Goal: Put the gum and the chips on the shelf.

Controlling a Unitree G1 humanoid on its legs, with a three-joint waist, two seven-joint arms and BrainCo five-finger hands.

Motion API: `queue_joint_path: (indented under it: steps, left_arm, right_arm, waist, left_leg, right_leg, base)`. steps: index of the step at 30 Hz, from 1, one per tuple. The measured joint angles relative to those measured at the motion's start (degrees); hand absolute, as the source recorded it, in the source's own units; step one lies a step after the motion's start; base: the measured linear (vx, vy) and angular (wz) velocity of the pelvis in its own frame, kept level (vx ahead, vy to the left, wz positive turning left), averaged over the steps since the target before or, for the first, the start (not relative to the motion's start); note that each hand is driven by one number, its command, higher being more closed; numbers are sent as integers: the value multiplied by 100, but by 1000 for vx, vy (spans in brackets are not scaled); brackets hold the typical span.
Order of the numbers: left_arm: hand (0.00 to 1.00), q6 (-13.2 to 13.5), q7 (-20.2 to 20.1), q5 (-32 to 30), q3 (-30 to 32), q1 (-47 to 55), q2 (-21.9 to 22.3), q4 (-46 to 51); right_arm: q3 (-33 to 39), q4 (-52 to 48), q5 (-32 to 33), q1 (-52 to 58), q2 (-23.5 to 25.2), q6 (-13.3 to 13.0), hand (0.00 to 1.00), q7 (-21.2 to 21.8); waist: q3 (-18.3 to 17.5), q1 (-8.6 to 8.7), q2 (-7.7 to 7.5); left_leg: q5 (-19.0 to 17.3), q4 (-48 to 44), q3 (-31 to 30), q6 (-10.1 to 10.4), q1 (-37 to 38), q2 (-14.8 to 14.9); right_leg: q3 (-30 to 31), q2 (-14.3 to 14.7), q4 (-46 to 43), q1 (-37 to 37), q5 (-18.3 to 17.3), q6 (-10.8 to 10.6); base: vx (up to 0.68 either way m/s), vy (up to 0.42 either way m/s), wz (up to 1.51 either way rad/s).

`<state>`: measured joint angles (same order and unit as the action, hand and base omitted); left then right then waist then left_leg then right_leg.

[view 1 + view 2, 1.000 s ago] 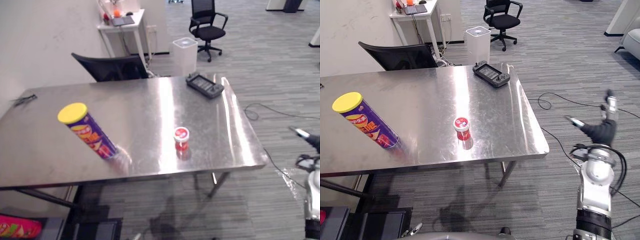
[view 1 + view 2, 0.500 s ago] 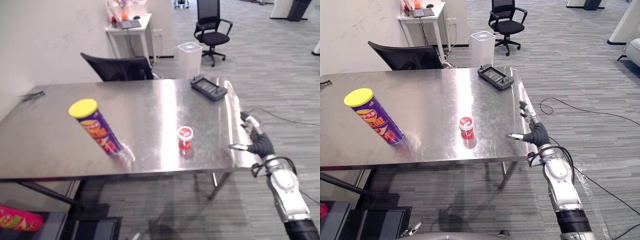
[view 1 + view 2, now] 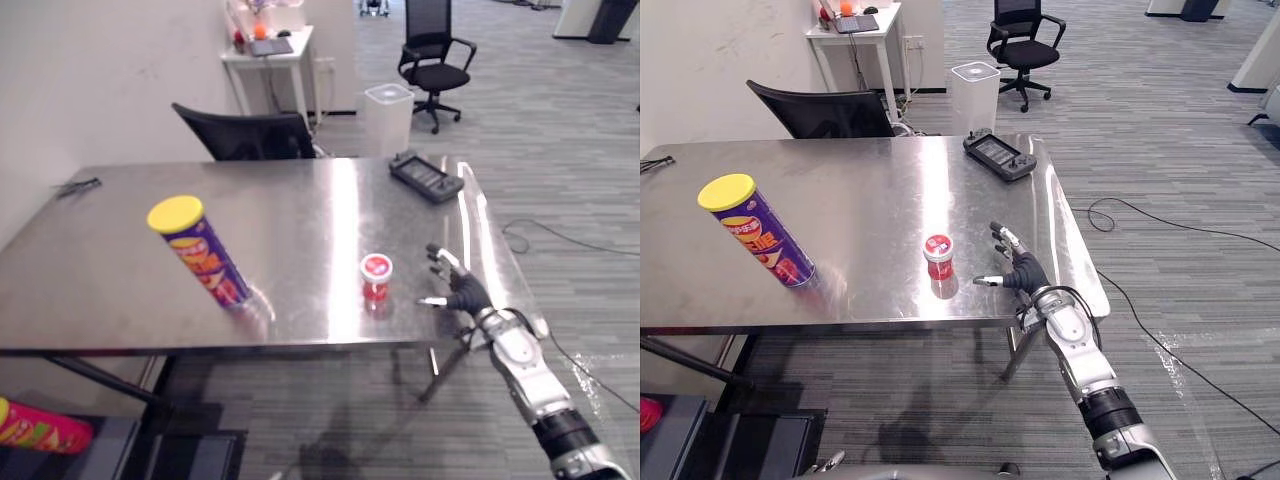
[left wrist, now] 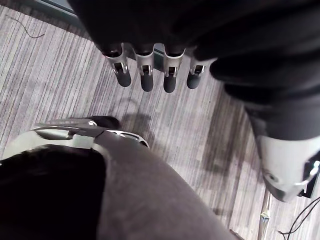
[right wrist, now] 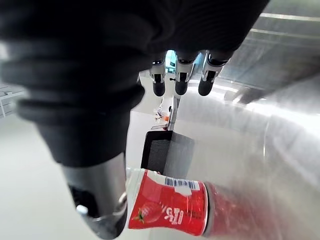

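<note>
A purple chips can (image 3: 762, 235) stands toward 9 o'clock on the steel table (image 3: 870, 190). Its yellow lid is on, so its contents are hidden. The small red gum tub (image 3: 938, 255), also lidded, stands near the front edge at about 5 o'clock, well apart from the can. The right hand (image 3: 1018, 268) hovers at 3 o'clock of the tub, just beside it. Its fingers are spread and straight, and it is holding nothing. The left hand (image 4: 146, 76) hangs over the grey carpet with its fingers straight in a row, also empty. A dark handheld console (image 3: 1000, 156) lies at 1 o'clock. Beyond the table stands a closed white bin (image 3: 973, 95). A pink tube (image 3: 40, 428) lies low at 7 o'clock, cut off by the edge. A small dark object (image 3: 655, 160) at 10 o'clock is too small to identify.
</note>
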<state>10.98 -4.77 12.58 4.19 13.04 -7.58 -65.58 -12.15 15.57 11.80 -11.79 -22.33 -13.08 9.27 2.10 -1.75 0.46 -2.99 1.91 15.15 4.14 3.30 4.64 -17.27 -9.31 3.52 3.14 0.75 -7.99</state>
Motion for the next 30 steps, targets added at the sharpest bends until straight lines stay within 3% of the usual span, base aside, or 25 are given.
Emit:
queue_joint_path:
  steps: [8, 18, 30]
  left_arm:
    - [0, -43, 46, -3, 11, 5, -9, 2]
    - [0, -57, 125, -27, 26, 0, -46, 68]
    - [0, -121, 185, -28, 67, -46, -33, 72]
  right_arm:
    - [-332, 435, 3, -476, 442, 94, 0, -9]
    - [-634, 827, 6, -851, 596, 192, 0, -30]
    - [-632, 1243, 3, -1293, 730, 263, 0, -144]
  waist:
    - [20, -21, -36]
    - [86, -164, -132]
    - [157, -318, -131]
  left_leg:
    - [199, 230, -49, -47, 46, -49]
    - [279, 349, -137, -59, 83, -99]
    - [286, 350, -189, -69, 80, -123]
  right_leg:
    - [-55, -7, 50, -6, 67, 26]
    - [-134, -31, 65, 12, 70, 30]
    - [-187, -52, 53, 44, 69, 27]
  base:
    - [-32, -3, 3]
    - [-12, -2, 4]
    - [3, 0, 1]
